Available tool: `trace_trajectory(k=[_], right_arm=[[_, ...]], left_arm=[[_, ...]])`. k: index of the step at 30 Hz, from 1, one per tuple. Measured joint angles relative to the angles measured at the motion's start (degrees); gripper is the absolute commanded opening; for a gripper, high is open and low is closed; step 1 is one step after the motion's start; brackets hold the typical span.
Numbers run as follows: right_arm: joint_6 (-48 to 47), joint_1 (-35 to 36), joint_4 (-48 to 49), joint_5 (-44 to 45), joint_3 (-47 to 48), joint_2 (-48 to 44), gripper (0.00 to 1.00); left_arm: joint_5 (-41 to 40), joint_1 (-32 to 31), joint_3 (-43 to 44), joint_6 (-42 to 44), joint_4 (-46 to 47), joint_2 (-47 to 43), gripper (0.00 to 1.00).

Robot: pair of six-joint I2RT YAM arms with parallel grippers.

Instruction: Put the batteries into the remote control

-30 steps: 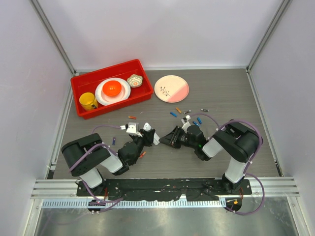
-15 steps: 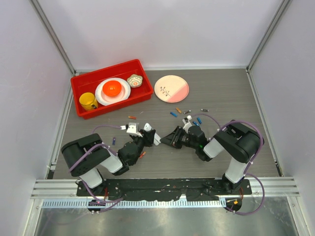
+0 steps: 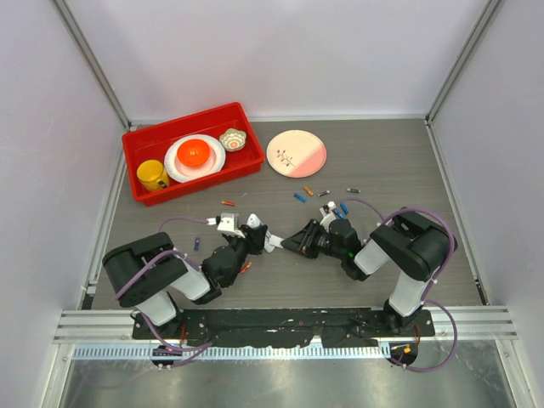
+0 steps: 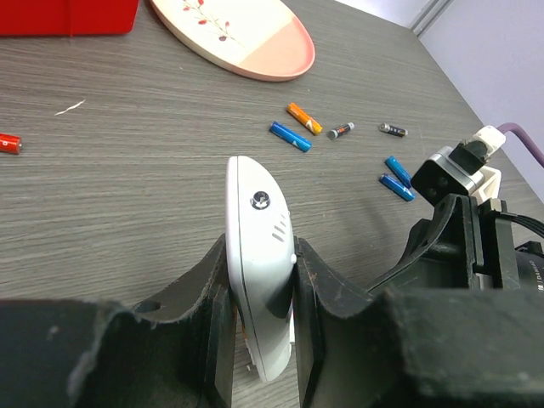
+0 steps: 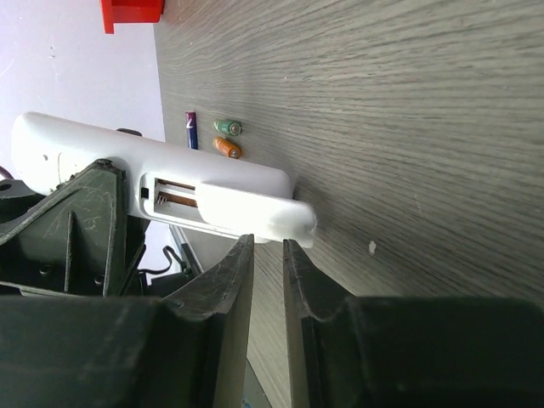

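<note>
We have no batteries (image 4: 291, 136) loaded; bay (image 5: 170, 197) half uncovered
Left gripper (image 4: 262, 285) clamps remote control (image 4: 259, 246); right gripper (image 5: 269, 255) narrow at cover (image 5: 255, 212), can't tell if gripping; batteries loose, upper right.

The remote control (image 4: 257, 246) sits before the scattered batteries (image 3: 299, 197) (tray (image 3: 212, 181) and plate (image 3: 296, 153) farther behind, tray leftmost).

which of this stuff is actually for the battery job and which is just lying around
For the job: remote control, held in the left claw; loose batteries; white bay cover.
Just lying about: red bin, yellow mug, orange bowl, white plate, patterned bowl, pink plate.
</note>
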Motion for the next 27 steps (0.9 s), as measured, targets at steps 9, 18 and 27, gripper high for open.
trace_trajectory(k=[9, 18, 27], right_arm=[[-1.7, -2.4, -1.8, 0.0, -2.0, -3.2, 0.40], [-15.8, -3.3, -30.3, 4.4, 5.4, -27.9, 0.55], [-34.2, -3.3, -61.8, 31.1, 24.7, -36.9, 0.68]], left_arm=[[-1.8, 0.0, -0.5, 0.9, -3.9, -3.5, 0.00], [-6.2, -0.1, 0.2, 3.1, -20.7, -17.4, 0.00], [3.1, 3.6, 15.9, -3.3, -49.5, -36.2, 0.09]])
